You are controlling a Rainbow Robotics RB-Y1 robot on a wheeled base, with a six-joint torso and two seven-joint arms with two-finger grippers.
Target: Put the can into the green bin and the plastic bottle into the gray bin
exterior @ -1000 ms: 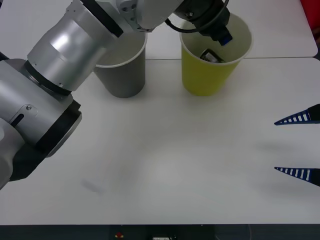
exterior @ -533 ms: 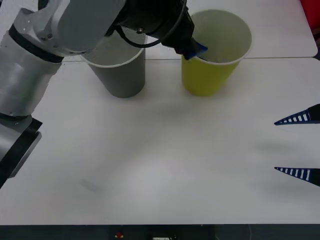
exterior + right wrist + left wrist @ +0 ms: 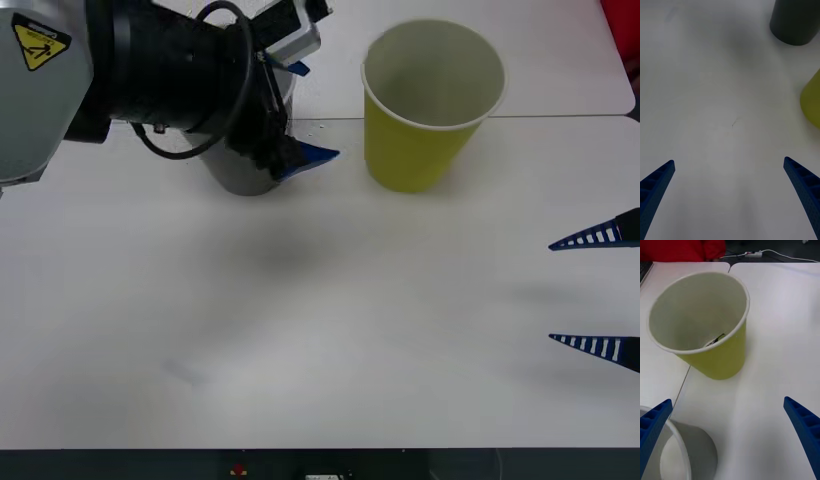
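Note:
The green bin [image 3: 425,150] stands upright at the back of the table; in the left wrist view the green bin [image 3: 720,356] shows a dark sliver of the can [image 3: 715,340] at its bottom. My left gripper [image 3: 320,110] hangs open and empty just left of it, in front of the gray bin [image 3: 235,180], which the arm mostly hides. The gray bin's rim [image 3: 679,444] lies close under the left gripper [image 3: 727,401]. My right gripper [image 3: 598,292] waits open at the table's right edge, seen too as the right gripper [image 3: 729,161]. The plastic bottle is out of view.
A seam [image 3: 560,116] between two white tabletops runs behind the bins. The right wrist view shows the gray bin [image 3: 795,20] and green bin [image 3: 812,101] far off across bare table. Something red [image 3: 681,249] sits beyond the far table edge.
My left arm has drawn back from over the green bin and swung left, now in front of the gray bin. The right arm has not moved.

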